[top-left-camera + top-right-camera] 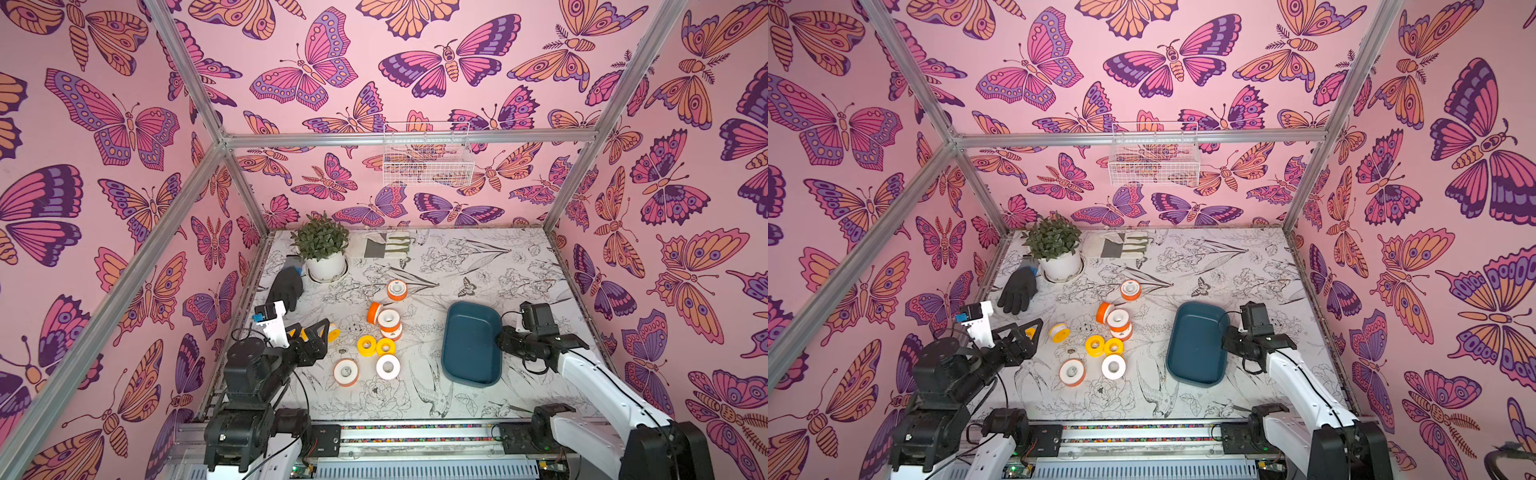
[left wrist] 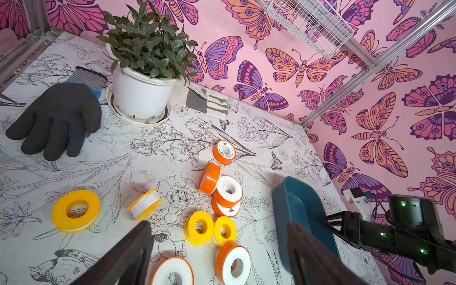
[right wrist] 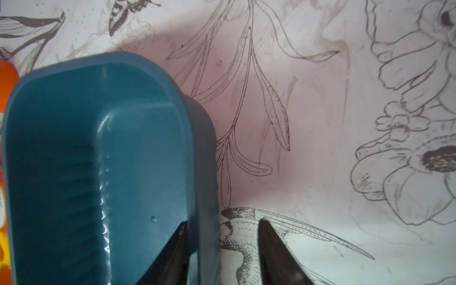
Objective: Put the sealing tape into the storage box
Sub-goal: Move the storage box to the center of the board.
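Left gripper (image 2: 218, 224): we see it wide open and empty, over the left edge of the tape rolls.
Right gripper (image 3: 223, 222): its jaws sit astride the box's right wall, one finger inside and the outer one apart from the wall; we see nothing clamped.
Tape rolls (image 1: 388, 366): all are on the table, between the left gripper and the box.
Box (image 1: 471, 349): it is empty, to the right of the rolls, with its long axis running front to back.
Nearer arm: the left, we judge; a yellow roll (image 2: 145, 206) standing on its rim lies just ahead of it.
Count: we count ten rolls, six orange and four yellow, and one box.
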